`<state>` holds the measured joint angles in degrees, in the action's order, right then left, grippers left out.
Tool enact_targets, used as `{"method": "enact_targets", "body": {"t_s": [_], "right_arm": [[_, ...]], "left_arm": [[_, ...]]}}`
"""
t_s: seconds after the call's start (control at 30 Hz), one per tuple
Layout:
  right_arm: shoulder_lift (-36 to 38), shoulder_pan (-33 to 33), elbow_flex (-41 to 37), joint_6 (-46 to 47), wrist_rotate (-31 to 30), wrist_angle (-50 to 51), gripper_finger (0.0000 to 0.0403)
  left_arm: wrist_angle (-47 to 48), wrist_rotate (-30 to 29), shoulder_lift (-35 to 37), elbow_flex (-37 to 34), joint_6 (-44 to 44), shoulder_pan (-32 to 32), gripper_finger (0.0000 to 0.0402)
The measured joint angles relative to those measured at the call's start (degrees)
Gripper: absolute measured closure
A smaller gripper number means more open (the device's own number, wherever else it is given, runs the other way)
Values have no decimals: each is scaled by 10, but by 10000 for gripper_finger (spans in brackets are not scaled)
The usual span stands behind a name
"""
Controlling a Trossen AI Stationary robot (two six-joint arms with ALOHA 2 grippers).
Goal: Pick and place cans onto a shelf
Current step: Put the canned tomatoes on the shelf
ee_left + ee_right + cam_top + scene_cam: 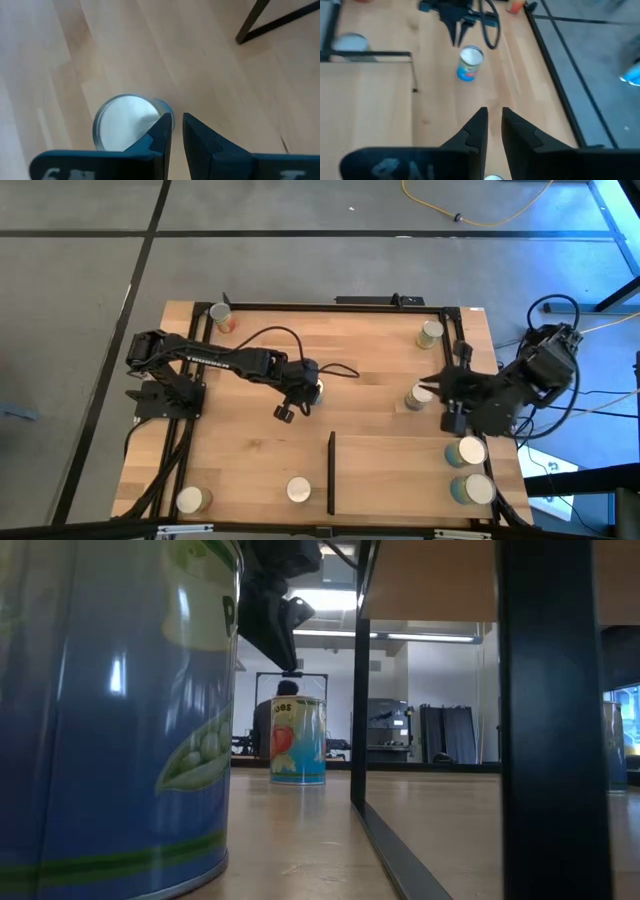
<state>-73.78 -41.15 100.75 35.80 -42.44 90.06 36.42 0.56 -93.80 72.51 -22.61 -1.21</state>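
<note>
A can (315, 390) with a blue label and a pale top stands upright mid-table, also seen in the low view (298, 740) and from the right wrist (468, 62). My left gripper (290, 408) hangs just above it, clear of its top (125, 125), fingers shut to a narrow slit (176, 125). My right gripper (494, 117), also shut to a slit, is high over another can (418, 398) at the right. The shelf (400, 475) is the light panel at the near right, with a black bar (331, 473). Two cans (466, 451) (472, 488) show at its right end.
More cans stand at the far left corner (222, 317), far right (431, 333), near edge (298, 490) and near left corner (190, 500). In the low view a big pea-label can (110, 710) and the shelf's black legs (555, 720) stand close. A cable (340, 370) lies by the left arm.
</note>
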Motion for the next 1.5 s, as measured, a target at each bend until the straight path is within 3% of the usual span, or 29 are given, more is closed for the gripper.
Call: {"method": "enact_targets", "body": {"t_s": [0.33,0.97,1.17,1.5], "right_arm": [[0,50,-17,-20,17,0,346],[1,50,-17,-16,26,-1,346],[1,50,-17,-16,26,-1,346],[1,50,-17,-16,26,-1,346]], "left_arm": [[-10,-34,-24,-1,2,2,363],[-27,-30,-81,2,11,9,363],[-25,-30,-82,3,25,9,396],[32,-24,-88,91,26,22,401]]}}
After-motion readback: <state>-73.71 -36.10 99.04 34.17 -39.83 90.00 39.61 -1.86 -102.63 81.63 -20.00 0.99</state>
